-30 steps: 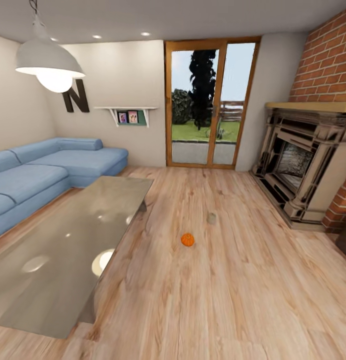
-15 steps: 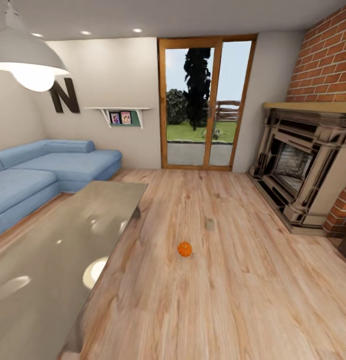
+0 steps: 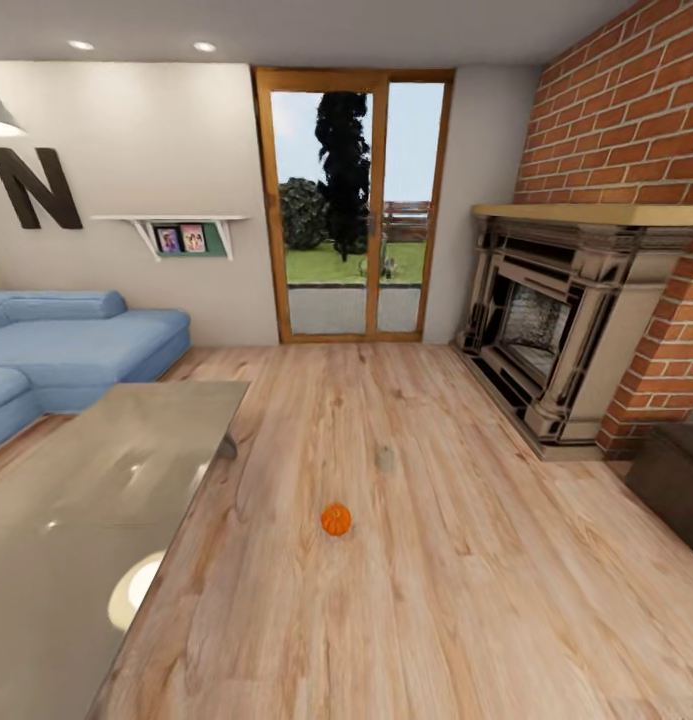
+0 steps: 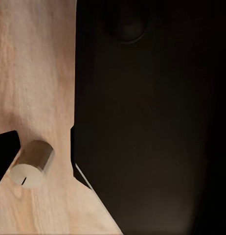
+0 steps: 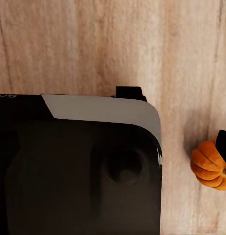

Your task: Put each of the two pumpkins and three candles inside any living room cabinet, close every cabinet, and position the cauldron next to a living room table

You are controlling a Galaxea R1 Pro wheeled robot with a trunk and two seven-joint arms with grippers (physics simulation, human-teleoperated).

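Fingers: state could not be told. Pumpkin (image 3: 335, 519) and candle (image 3: 386, 459) lay apart on plank floor (image 3: 466, 600); approach should centre the pumpkin first.

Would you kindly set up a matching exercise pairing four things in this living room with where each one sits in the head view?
Things:
1. pumpkin
2. candle
3. sofa
4. fireplace

Places:
A. against the brick wall on the right
B. on the floor, just beyond the orange item, toward the glass door
C. at the left, behind the glass table
D. on the plank floor, nearest the camera of the two small items

Pairs: 1-D, 2-B, 3-C, 4-A
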